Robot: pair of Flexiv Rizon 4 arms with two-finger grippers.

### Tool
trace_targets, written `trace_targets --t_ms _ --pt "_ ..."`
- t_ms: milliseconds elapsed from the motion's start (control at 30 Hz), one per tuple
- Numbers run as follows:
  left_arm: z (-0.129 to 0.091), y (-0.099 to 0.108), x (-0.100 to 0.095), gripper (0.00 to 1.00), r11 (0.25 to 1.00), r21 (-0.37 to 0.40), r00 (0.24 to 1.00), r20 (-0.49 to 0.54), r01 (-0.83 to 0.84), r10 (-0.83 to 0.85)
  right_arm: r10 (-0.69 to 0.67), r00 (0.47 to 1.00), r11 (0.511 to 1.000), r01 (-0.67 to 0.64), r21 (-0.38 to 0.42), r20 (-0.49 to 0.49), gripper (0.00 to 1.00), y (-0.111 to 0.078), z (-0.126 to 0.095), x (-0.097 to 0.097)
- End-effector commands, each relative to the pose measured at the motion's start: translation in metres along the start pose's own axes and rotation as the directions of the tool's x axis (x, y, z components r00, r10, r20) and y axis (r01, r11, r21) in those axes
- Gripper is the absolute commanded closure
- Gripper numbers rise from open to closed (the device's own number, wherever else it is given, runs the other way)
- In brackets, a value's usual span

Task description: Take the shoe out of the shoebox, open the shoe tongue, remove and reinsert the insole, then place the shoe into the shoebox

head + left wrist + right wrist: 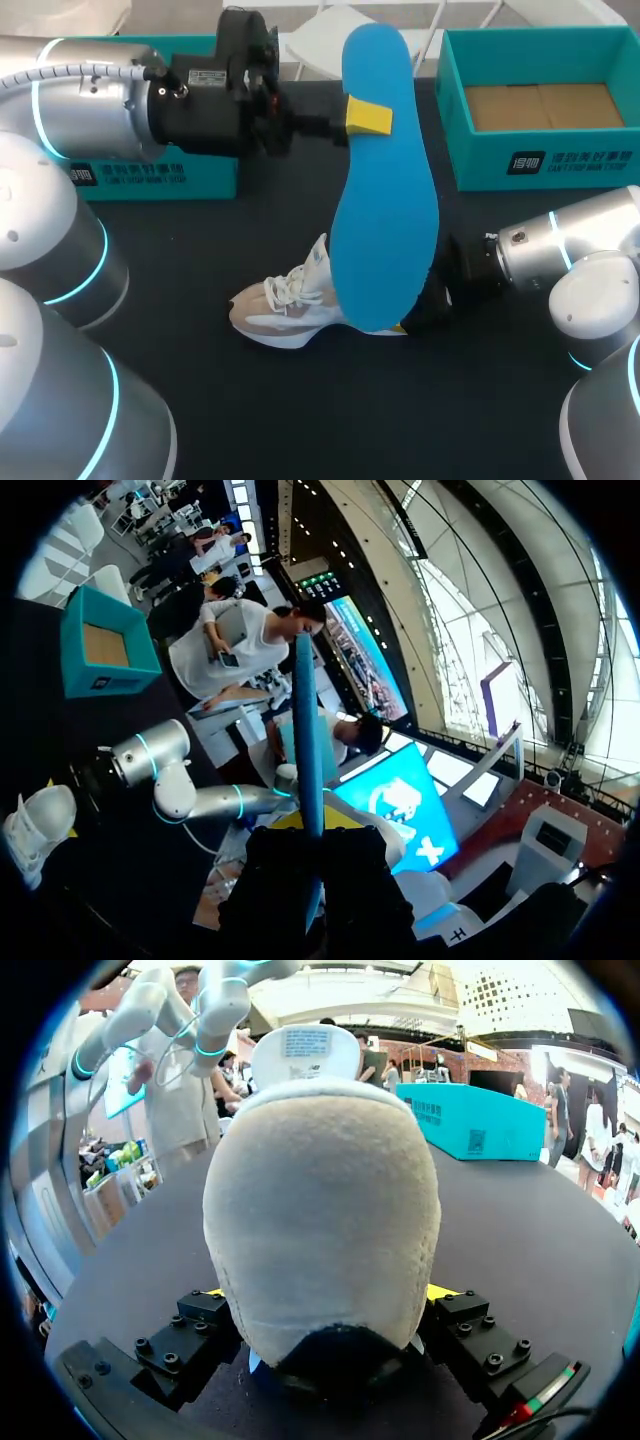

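Our left gripper (368, 117) is closed on the blue insole (385, 190). One yellow tip presses on its face near the upper end, and the insole is held up over the middle of the table. In the left wrist view the insole (308, 740) is only a thin blue strip rising from between the dark fingers of this gripper (312, 830), whose tips are mostly hidden.

Our right gripper (325, 1300) is clamped on the heel of the white shoe (320, 1210), with a sliver of yellow tip against each side. In the head view the insole covers most of this gripper (432, 305) and the shoe's heel. Only the laced front of the shoe (285, 305) shows, lying on the dark table (330, 420) with its toe toward our left. We cannot tell whether the insole's lower end touches the shoe, and no view shows the shoe's opening.

The open shoebox (540, 165) stands at the far right and runs to the edge of the view. A second teal box (150, 180) at the far left is mostly behind our left arm. Dark tabletop shows between the two boxes and on the near side of the shoe.
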State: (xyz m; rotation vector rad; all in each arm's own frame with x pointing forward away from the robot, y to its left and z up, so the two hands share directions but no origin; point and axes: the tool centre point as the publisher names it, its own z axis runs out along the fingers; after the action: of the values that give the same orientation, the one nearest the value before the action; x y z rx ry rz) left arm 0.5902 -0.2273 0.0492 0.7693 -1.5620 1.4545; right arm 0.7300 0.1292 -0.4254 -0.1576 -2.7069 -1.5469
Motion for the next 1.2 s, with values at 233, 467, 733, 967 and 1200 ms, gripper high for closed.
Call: trace_targets --t_ms 233,467,733,967,1200 --pt "0.000 0.001 -0.001 1.00 1.000 0.001 1.000 0.000 -0.001 0.001 0.000 1.000 1.000 0.000 0.001 0.000 0.00 -0.002 0.006 0.000" --pt "0.000 0.001 -0.001 1.00 1.000 0.001 1.000 0.000 -0.001 0.001 -0.013 1.000 1.000 0.013 0.024 -0.004 0.00 0.002 0.001 0.000" --pt "0.000 0.001 -0.001 1.00 1.000 0.001 1.000 0.000 -0.001 0.001 -0.038 0.999 0.996 0.035 0.082 0.030 0.00 0.009 -0.012 0.000" --pt "0.000 0.001 -0.001 1.00 1.000 0.001 1.000 0.000 -0.001 0.001 -0.050 0.998 0.990 0.043 0.135 0.047 0.00 0.012 -0.023 0.001" --pt "0.000 0.001 -0.001 1.00 1.000 0.001 1.000 0.000 -0.001 0.001 -0.069 0.996 0.966 0.052 0.254 0.060 0.00 0.021 -0.038 0.005"
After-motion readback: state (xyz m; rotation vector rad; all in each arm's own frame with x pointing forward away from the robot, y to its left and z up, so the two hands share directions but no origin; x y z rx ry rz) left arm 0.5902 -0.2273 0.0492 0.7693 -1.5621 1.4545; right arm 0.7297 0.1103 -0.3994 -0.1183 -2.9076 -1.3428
